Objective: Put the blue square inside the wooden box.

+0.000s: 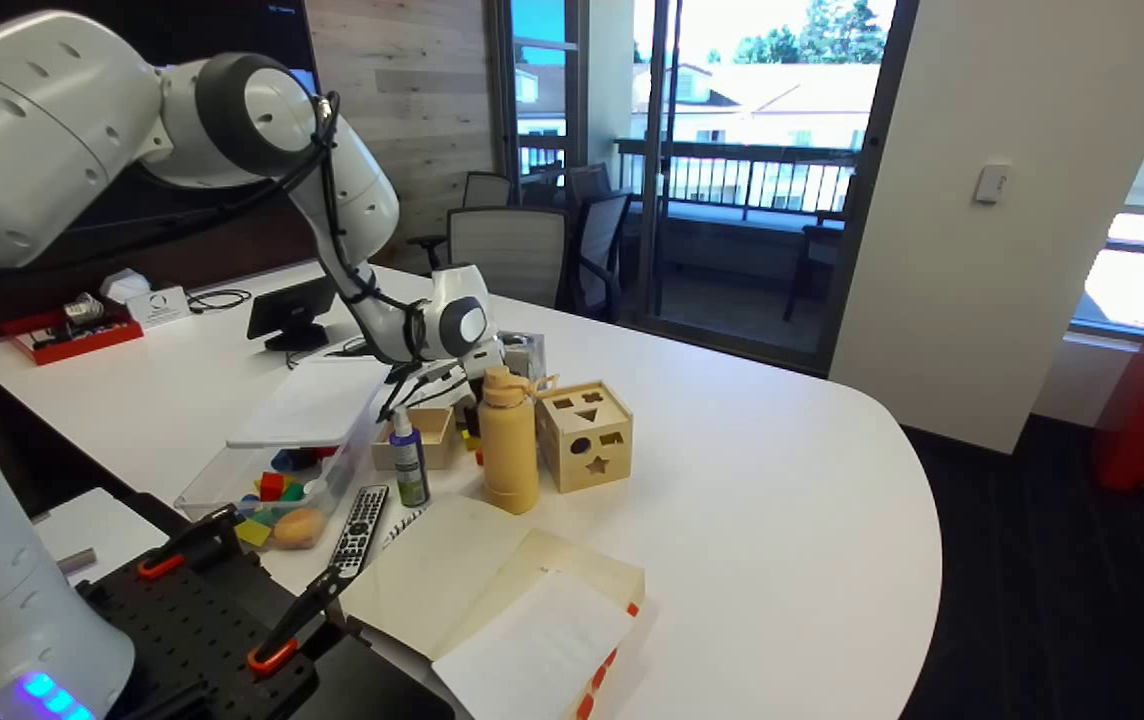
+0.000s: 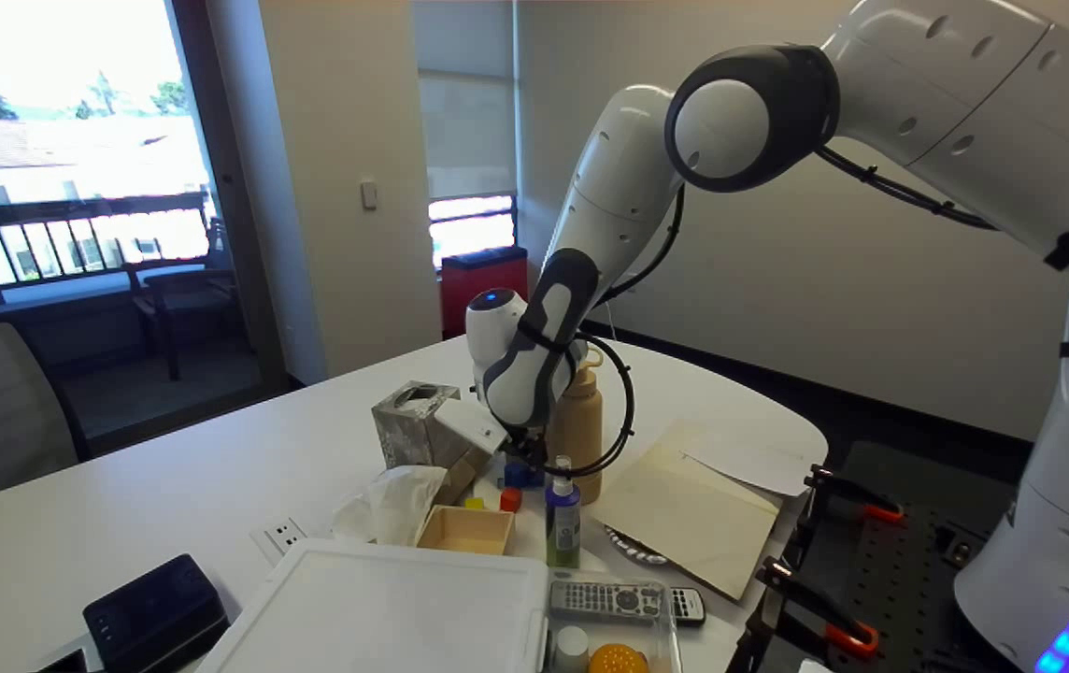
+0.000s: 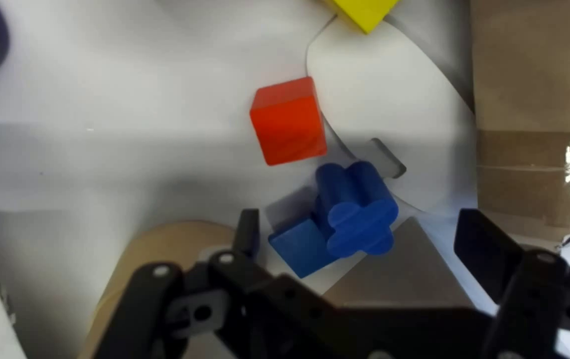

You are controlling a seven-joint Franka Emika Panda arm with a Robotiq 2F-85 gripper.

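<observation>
1. Plainly, the claw (image 3: pixel 362 229) is spread wide, its jaws well apart and pinching nothing; the blue square (image 3: pixel 304 252) shows in the gap, nearer one jaw.
2. It looks like painted wood, so I expect it light, stiff and hardly fragile, perhaps slick on its flat faces; two opposite sides make the best hold (a turn to square up with them may help).
3. Overlapping it in the wrist view, a blue flower-shaped piece (image 3: pixel 359 217) with fluted sides crowds the grip; both could get caught together.
4. Near these, a red cube (image 3: pixel 290 129) has slightly rounded edges.
5. Farther out, in an exterior view, the wooden box (image 1: pixel 587 440) stands near a mustard-yellow bottle (image 1: pixel 510 440), pale and smooth, with star, triangle and round cutouts.
</observation>
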